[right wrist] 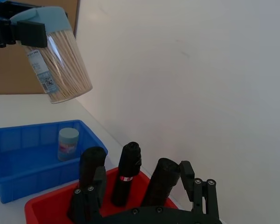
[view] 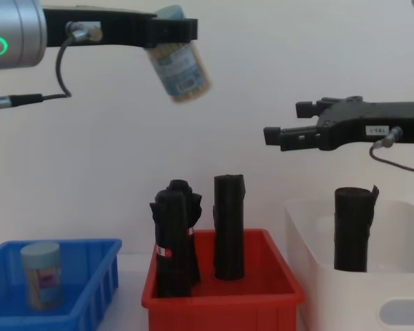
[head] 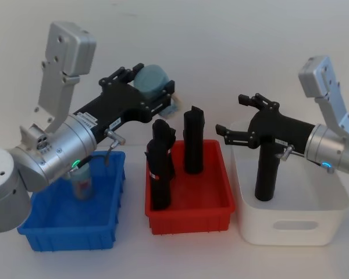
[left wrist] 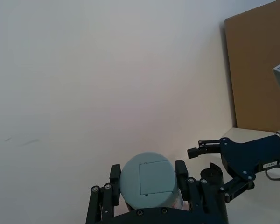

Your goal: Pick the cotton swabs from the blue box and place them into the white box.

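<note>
Transfer step. The left gripper [view: 171, 29] clamps one jar of cotton swabs [view: 181, 69] at its lid end, tilted, high over the red bin [head: 189, 220]. A second jar [head: 81, 181] stands in the blue box [head: 70, 238]. The right gripper [head: 232, 115] hovers with fingers spread above the white box [head: 291, 224]. Advised: carry the jar across at height, clearing the black rolls [head: 193, 139], and lower it beside the lone roll [head: 266, 168] in the white box
</note>
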Controlling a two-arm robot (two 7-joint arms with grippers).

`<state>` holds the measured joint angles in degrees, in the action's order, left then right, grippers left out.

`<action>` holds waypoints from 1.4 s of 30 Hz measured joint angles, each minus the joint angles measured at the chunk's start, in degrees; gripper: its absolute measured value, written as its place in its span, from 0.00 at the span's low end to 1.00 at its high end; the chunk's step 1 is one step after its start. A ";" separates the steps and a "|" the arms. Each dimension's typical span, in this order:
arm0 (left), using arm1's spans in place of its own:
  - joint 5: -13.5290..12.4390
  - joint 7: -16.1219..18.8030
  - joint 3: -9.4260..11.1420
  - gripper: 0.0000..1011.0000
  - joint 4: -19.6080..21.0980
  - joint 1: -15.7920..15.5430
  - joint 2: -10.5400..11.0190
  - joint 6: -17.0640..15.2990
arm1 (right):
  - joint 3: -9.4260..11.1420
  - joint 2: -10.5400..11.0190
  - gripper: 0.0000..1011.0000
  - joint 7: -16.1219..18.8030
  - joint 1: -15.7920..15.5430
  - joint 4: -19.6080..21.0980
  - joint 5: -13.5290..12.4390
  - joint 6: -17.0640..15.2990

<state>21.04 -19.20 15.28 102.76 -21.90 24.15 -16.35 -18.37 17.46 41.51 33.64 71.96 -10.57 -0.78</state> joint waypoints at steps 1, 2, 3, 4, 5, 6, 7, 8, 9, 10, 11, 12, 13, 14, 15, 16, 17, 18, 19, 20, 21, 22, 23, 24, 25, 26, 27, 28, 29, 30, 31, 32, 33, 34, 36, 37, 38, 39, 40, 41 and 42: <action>-0.17 -0.20 0.30 0.71 0.07 -0.15 -0.36 0.00 | -0.08 -0.04 0.99 0.00 0.04 -0.09 0.24 0.09; -0.28 -0.33 0.45 0.71 0.08 -0.23 -0.54 0.00 | -0.27 -0.14 0.99 0.06 0.16 -0.28 0.83 0.32; -0.34 -0.42 0.59 0.71 0.10 -0.29 -0.71 0.00 | -0.38 -0.20 0.99 0.13 0.26 -0.42 1.08 0.45; -0.51 -0.59 0.84 0.71 0.11 -0.44 -1.02 0.00 | -0.57 -0.31 0.99 0.53 0.45 -0.69 1.71 0.77; -0.69 -0.80 1.12 0.71 0.11 -0.60 -1.39 0.00 | -0.57 -0.31 0.99 0.53 0.45 -0.69 1.71 0.77; -0.75 -0.86 1.24 0.71 0.11 -0.67 -1.54 0.00 | -0.76 -0.43 0.99 1.01 0.66 -0.98 2.22 1.08; -0.80 -0.94 1.35 0.71 0.11 -0.73 -1.70 0.00 | -0.84 -0.51 0.99 1.26 0.82 -1.14 2.48 1.27; -0.87 -1.02 1.50 0.71 0.11 -0.82 -1.89 0.00 | -0.95 -0.55 0.99 1.60 0.91 -1.31 2.72 1.46; -0.94 -1.10 1.61 0.71 0.11 -0.88 -2.02 0.00 | -1.16 -0.71 0.99 2.28 1.20 -1.72 3.31 1.92; -1.08 -1.25 1.83 0.71 0.07 -1.02 -2.31 0.00 | -1.25 -0.78 0.99 2.46 1.35 -1.90 3.47 2.04; -1.15 -1.31 1.93 0.71 0.04 -1.10 -2.49 0.00 | -1.45 -0.94 0.99 3.17 1.64 -2.20 3.97 2.51; -1.19 -1.39 2.04 0.71 0.00 -1.14 -2.58 0.00 | -1.58 -1.04 0.99 3.47 1.83 -2.41 4.15 2.69; -1.30 -1.51 2.27 0.71 -0.12 -1.28 -2.88 0.00 | -1.75 -1.18 0.99 4.05 2.12 -2.69 4.48 3.03; -1.37 -1.58 2.37 0.71 -0.16 -1.35 -3.00 0.00 | -1.75 -1.18 0.99 4.05 2.12 -2.69 4.48 3.03; -1.47 -1.69 2.58 0.71 -0.28 -1.46 -3.25 0.00 | -1.92 -1.34 0.99 4.56 2.40 -2.94 4.78 3.35; -1.51 -1.73 2.69 0.71 -0.36 -1.52 -3.40 0.00 | -2.01 -1.41 0.99 4.86 2.54 -3.06 4.95 3.55; -1.57 -1.77 2.78 0.71 -0.40 -1.56 -3.51 0.00 | -2.16 -1.56 0.99 5.27 2.83 -3.30 5.23 3.86; -1.60 -1.81 2.87 0.71 -0.46 -1.61 -3.62 0.00 | -2.24 -1.63 0.99 5.46 2.95 -3.39 5.37 4.06; -1.63 -1.86 2.95 0.71 -0.53 -1.66 -3.72 0.00 | -2.29 -1.69 0.99 5.62 3.08 -3.48 5.45 4.15; -1.71 -1.95 3.12 0.71 -0.64 -1.74 -3.94 0.00 | -2.35 -1.75 0.99 5.83 3.21 -3.56 5.61 4.33; -1.75 -1.98 3.17 0.71 -0.69 -1.76 -4.00 0.00 | -2.50 -1.88 0.99 6.10 3.46 -3.70 5.79 4.62; -1.81 -2.01 3.27 0.71 -0.77 -1.80 -4.11 0.00 | -2.55 -1.94 0.99 6.25 3.57 -3.75 5.91 4.79; -1.85 -2.04 3.34 0.71 -0.81 -1.84 -4.19 0.00 | -2.60 -2.00 0.99 6.34 3.68 -3.79 5.99 4.91; -1.92 -2.10 3.46 0.71 -0.91 -1.87 -4.32 -0.01 | -2.71 -2.09 0.99 6.49 3.84 -3.86 6.13 5.13; -1.95 -2.13 3.55 0.71 -0.98 -1.89 -4.41 -0.02 | -2.77 -2.15 0.99 6.56 3.95 -3.90 6.17 5.24; -2.03 -2.19 3.68 0.71 -1.05 -1.92 -4.53 -0.08 | -2.81 -2.19 0.99 6.64 4.01 -3.91 6.22 5.38; -2.06 -2.21 3.74 0.71 -1.10 -1.94 -4.58 -0.11 | -2.91 -2.25 0.99 6.74 4.15 -3.93 6.28 5.55; -2.09 -2.22 3.80 0.71 -1.15 -1.96 -4.65 -0.14 | -2.91 -2.25 0.99 6.74 4.15 -3.93 6.28 5.55; -2.12 -2.23 3.85 0.71 -1.19 -1.98 -4.69 -0.17 | -3.00 -2.33 0.99 6.83 4.30 -3.93 6.32 5.73; -2.18 -2.25 3.95 0.71 -1.24 -2.01 -4.79 -0.26 | -3.03 -2.36 0.99 6.86 4.34 -3.93 6.32 5.81; -2.24 -2.26 4.00 0.71 -1.27 -2.02 -4.83 -0.32 | -3.11 -2.40 0.99 6.93 4.42 -3.93 6.32 5.94; -2.32 -2.27 4.10 0.71 -1.34 -2.04 -4.94 -0.40 | -3.15 -2.42 0.99 6.96 4.47 -3.93 6.32 6.01; -2.36 -2.27 4.17 0.71 -1.38 -2.05 -4.98 -0.43 | -3.19 -2.44 0.99 6.98 4.52 -3.90 6.32 6.06; -2.40 -2.27 4.20 0.71 -1.40 -2.06 -5.01 -0.47 | -3.23 -2.47 0.99 7.01 4.56 -3.83 6.28 6.16; -2.48 -2.29 4.30 0.71 -1.45 -2.07 -5.09 -0.55 | -3.28 -2.47 0.99 7.03 4.62 -3.73 6.19 6.24; -2.56 -2.30 4.40 0.71 -1.50 -2.09 -5.17 -0.63 | -3.33 -2.48 0.99 7.04 4.67 -3.63 6.09 6.32; -2.59 -2.30 4.44 0.71 -1.53 -2.10 -5.21 -0.66 | -3.36 -2.48 0.99 7.04 4.68 -3.58 6.03 6.35; -2.67 -2.31 4.53 0.71 -1.59 -2.12 -5.28 -0.74 | -3.38 -2.48 0.99 7.04 4.68 -3.52 5.97 6.37; -2.71 -2.32 4.60 0.71 -1.63 -2.13 -5.33 -0.78 | -3.43 -2.48 0.99 7.04 4.70 -3.39 5.80 6.42; -2.76 -2.33 4.65 0.71 -1.66 -2.14 -5.37 -0.82 | -3.45 -2.48 0.99 7.04 4.70 -3.31 5.72 6.44; -2.81 -2.34 4.73 0.71 -1.71 -2.17 -5.44 -0.87 | -3.47 -2.48 0.99 7.04 4.70 -3.25 5.66 6.45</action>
<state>18.23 -21.54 20.01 101.06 -24.07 18.71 -17.22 -21.84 14.98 48.55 38.34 68.71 -4.91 5.67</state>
